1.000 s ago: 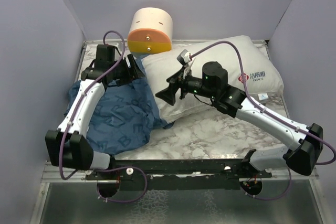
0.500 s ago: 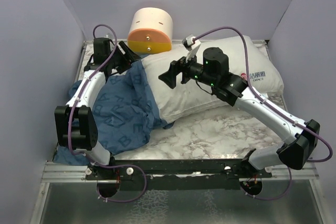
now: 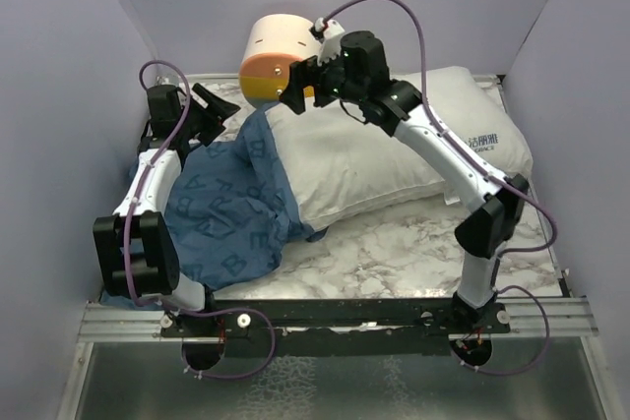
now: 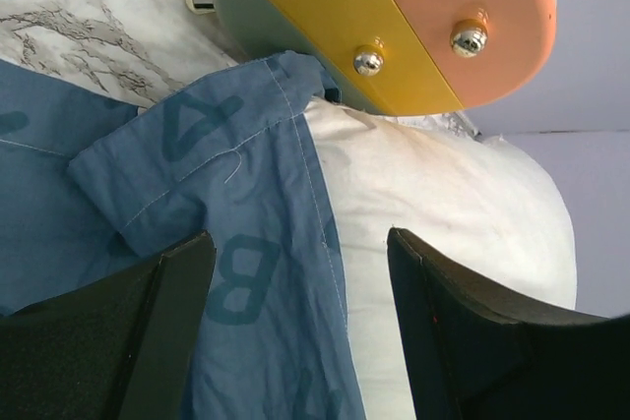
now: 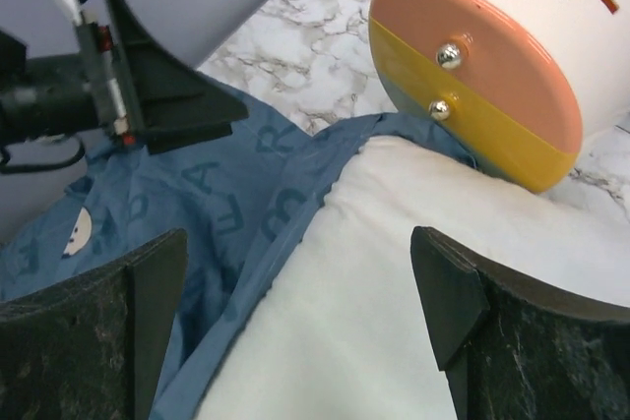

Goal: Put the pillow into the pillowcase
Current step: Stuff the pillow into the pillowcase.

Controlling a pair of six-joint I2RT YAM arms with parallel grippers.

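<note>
The large plump white rectangular fabric pillow lies on the marble-patterned worktop. It stretches from the centre to the far right corner, w/ a red-and-dark printed label near its right end. Its left end is partly inside the blue cloth pillowcase, which is printed w/ darker blue letters. The hemmed mouth of the case drapes over the pillow's left edge and far-left corner; most of the pillow is bare. The rest of the pillowcase lies bunched on the left side of the worktop, under the left arm. A small cartoon face shows on it in the right wrist view.

Just behind the covered corner, a cream cylinder w/ an orange-and-yellow end face and 2 metal studs lies on its side. Whether it touches the cloth, cannot tell.

The left hand is at the far left, above the case's hem, its 2 fingers spread and holding nothing. The right hand hangs over the pillow's far-left corner, in front of the cylinder, jaws spread wide and empty.
</note>
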